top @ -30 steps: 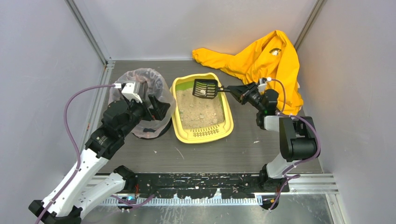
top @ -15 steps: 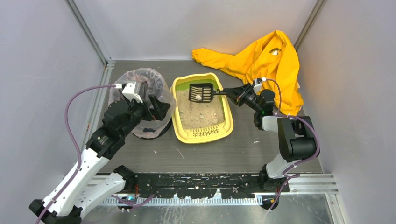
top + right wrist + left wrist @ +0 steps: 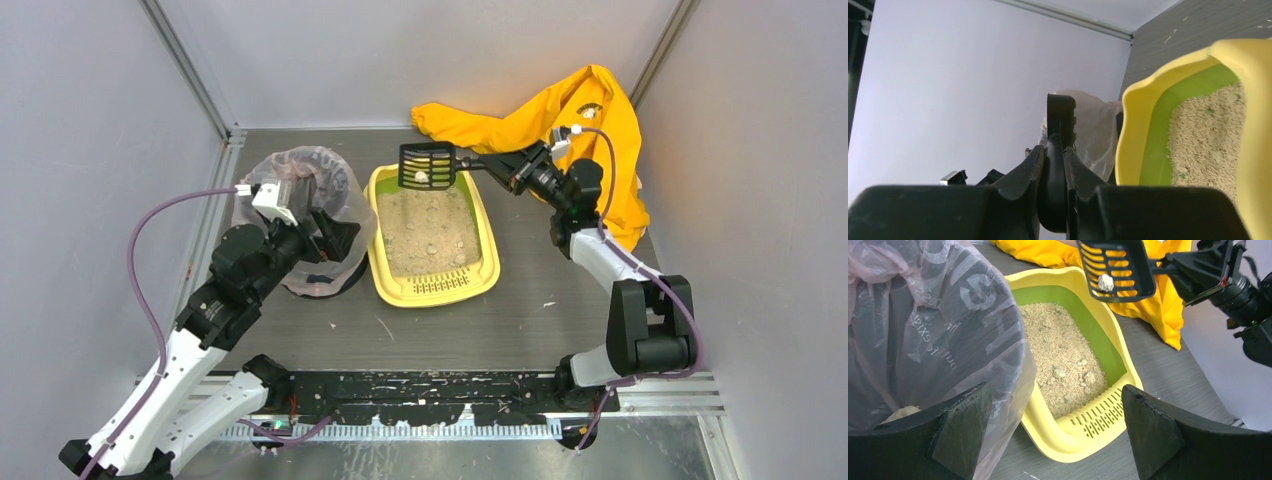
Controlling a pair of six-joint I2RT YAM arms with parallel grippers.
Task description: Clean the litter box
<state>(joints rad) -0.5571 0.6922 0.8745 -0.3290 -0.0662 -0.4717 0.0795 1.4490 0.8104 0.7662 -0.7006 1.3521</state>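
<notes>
Top view: the right gripper is clenching the handle of the black slotted scoop and holding it raised over the far rim of the litter box. The litter box is sitting mid-table, its long axis running from the near edge toward the far edge, between the bag-lined bin on its left and a yellow garment in the far right corner. The bin is lying leftward of the scoop, alongside the box's left side, so the coming carry is judged to be a leftward sweep. The left gripper, jaws spread wide, is waiting at the bin's rim and is the nearer to it. The left wrist view is showing a white clump resting on the scoop's slots, and paler clumps in the litter. The right wrist view is showing the scoop edge-on, pinched between the jaws.
</notes>
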